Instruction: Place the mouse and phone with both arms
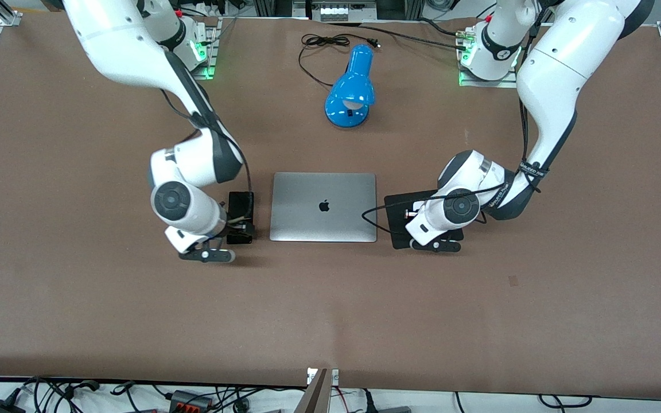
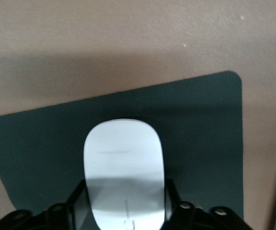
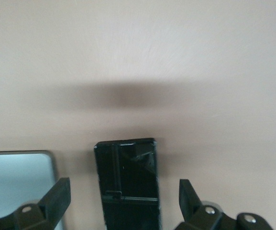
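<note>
On the black mouse pad point(image 2: 195, 143), toward the left arm's end of the table, lies the white mouse point(image 2: 123, 167), and the left gripper point(image 2: 124, 211) stands low over it with a finger point(image 2: 78, 203) at each flank of the mouse's rear half; the fingers are opening, so the gripper is letting go of the mouse, which seems to rest flat on the pad (no gap shows beneath it). From the front camera the mouse itself is hidden under the left arm's wrist, and only the pad's corners point(image 1: 395, 202) show beside the closed silver laptop point(image 1: 323, 207). Toward the right arm's end, just beside the laptop's other edge, the black phone point(image 3: 126, 184) lies flat on the brown table point(image 1: 330, 310), its long side parallel to the laptop point(image 3: 18, 179). The right gripper point(image 3: 123, 206) is moving fast, well above the phone, with its fingers point(image 3: 56, 199) spread wide, well clear of the phone's edges, so the phone is released. In the front view the phone point(image 1: 241, 202) peeks out from under the right gripper point(image 1: 207, 252). Farther from the front camera than the laptop, between the two bases, stands a blue desk lamp point(image 1: 352, 87) with its black cord point(image 1: 325, 43) loose on the table.
</note>
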Tool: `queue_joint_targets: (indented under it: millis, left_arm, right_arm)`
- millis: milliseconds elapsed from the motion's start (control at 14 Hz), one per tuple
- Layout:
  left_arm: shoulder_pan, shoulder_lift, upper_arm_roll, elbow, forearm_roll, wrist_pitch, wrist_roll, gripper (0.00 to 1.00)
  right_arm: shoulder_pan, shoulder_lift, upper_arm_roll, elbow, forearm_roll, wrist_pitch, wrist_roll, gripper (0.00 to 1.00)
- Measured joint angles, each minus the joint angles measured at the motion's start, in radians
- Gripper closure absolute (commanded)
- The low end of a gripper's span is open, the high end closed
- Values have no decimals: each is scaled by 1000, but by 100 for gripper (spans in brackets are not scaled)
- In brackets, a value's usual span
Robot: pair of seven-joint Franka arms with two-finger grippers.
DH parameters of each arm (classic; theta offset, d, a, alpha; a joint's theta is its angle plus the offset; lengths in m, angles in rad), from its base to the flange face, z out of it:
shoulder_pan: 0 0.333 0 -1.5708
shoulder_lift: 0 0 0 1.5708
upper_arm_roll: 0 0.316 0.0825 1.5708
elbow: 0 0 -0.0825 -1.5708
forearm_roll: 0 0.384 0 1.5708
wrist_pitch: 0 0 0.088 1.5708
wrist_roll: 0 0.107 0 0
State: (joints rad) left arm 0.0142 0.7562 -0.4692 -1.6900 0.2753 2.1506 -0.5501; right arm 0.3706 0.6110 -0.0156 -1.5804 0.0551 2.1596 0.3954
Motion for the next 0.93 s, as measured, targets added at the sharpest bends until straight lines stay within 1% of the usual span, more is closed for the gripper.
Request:
queue_joint_targets:
  millis: [71, 214, 357, 429, 643, 786, 929]
  left_arm:
    - [3, -2, 0, 27, 0, -39, -12, 0]
    - [19, -15, 0, 130, 1, -187, -14, 0]
    - [49, -51, 0, 239, 3, -344, 12, 0]
    - [69, -81, 1, 270, 3, -385, 31, 0]
    - [167, -210, -1, 299, 4, -442, 130, 0]
    - [235, -311, -2, 303, -5, -455, 163, 0]
    - [278, -405, -3, 303, -17, -483, 175, 0]
  right_arm:
    - [-18, -55, -3, 6, 0, -37, -1, 0]
    - [-68, -157, -5, 15, -1, -113, -23, 0]
    - [-131, -227, -7, 41, -1, -215, -83, 0]
    - [-166, -245, -8, 66, -2, -267, -118, 0]
    - [-279, -257, -10, 166, -1, -415, -224, 0]
    - [-327, -257, -10, 216, -1, -460, -261, 0]
    - [-350, -267, -10, 249, -1, -469, -289, 0]
